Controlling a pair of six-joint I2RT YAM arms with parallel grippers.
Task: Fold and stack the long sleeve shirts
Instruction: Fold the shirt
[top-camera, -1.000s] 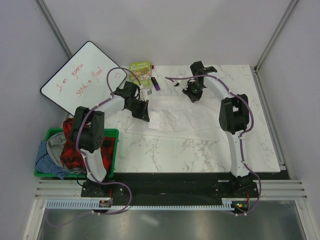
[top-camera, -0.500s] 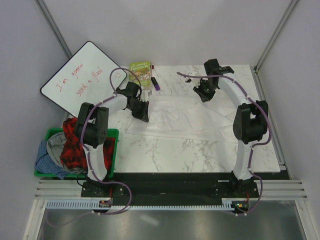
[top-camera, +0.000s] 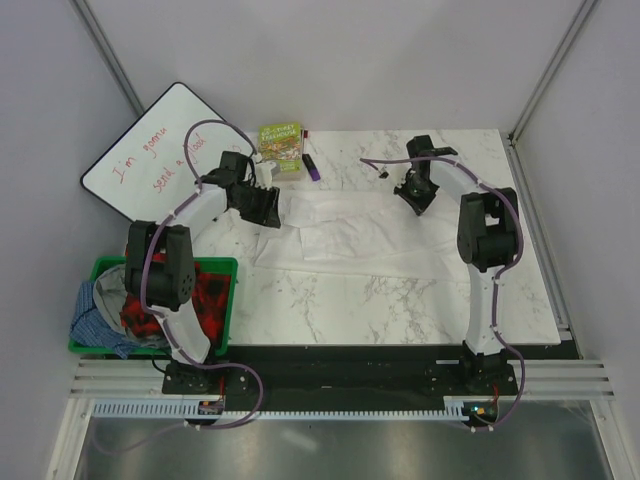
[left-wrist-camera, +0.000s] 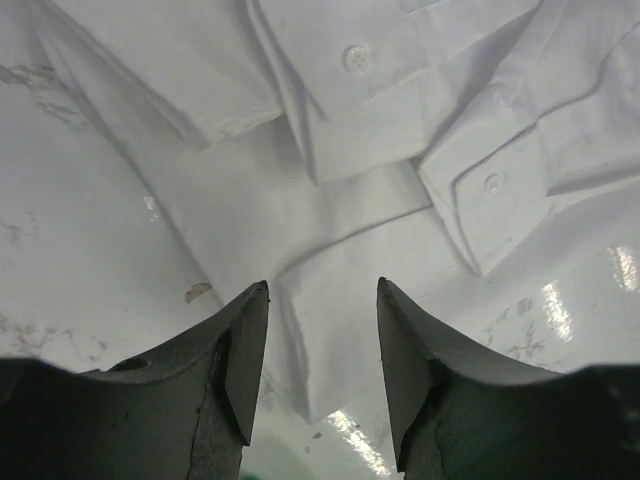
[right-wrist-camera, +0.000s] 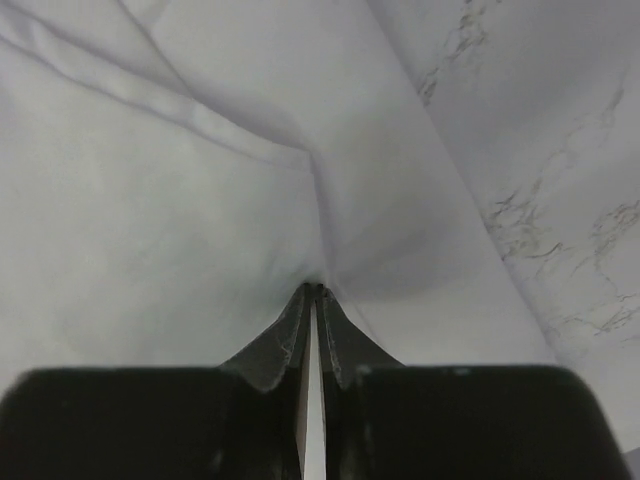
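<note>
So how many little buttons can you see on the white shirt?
2, both in the left wrist view of the white shirt: one button near the top middle, another on a cuff at right. More may be hidden under folds.

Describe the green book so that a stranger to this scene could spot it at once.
Go to the far left corner of the marble table, beside the whiteboard with red writing. The green book lies there, just past the spread white shirt. It is the only green, flat, printed thing on the tabletop; the small purple object next to it is much narrower.
</note>
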